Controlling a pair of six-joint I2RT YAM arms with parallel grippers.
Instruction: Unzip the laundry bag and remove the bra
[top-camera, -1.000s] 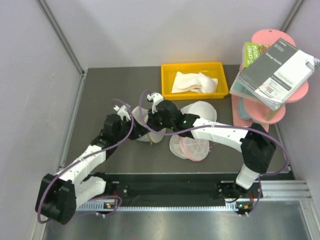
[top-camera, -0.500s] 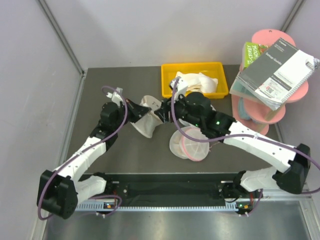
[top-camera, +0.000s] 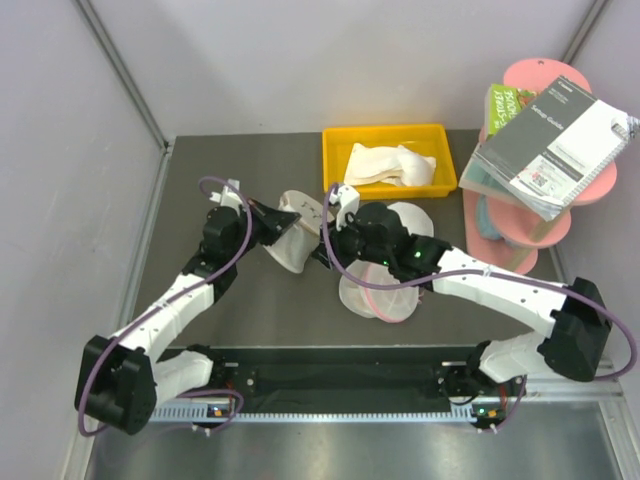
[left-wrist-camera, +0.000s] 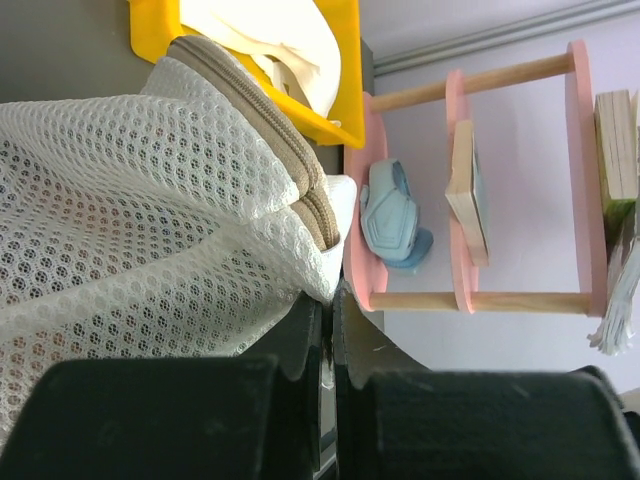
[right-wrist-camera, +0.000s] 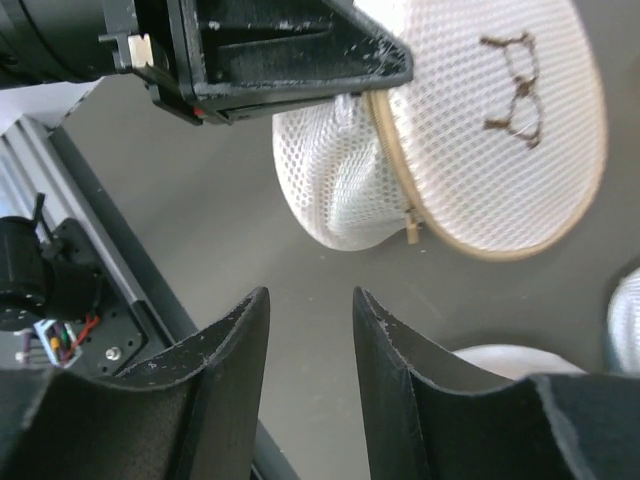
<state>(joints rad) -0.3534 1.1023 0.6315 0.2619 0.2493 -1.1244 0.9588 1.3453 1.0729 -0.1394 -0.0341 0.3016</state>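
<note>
Bag (top-camera: 295, 250), 1, over the table (top-camera: 190, 185) toward its far edge, pinched by left gripper (top-camera: 278, 223); right gripper (right-wrist-camera: 310, 300) just opened and drew back, jaws half apart, empty; zip (left-wrist-camera: 262, 112) seemingly unopened, pull (right-wrist-camera: 410, 228) needs regrasping.

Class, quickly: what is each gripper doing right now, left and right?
Left gripper: closed, pinching the mesh of the laundry bag.
Right gripper: open, holding nothing.

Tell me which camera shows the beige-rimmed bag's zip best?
Left wrist: the zip is close up, teeth plain. Right wrist shows it as a thin tan ring; from the top it is too small to tell.
</note>
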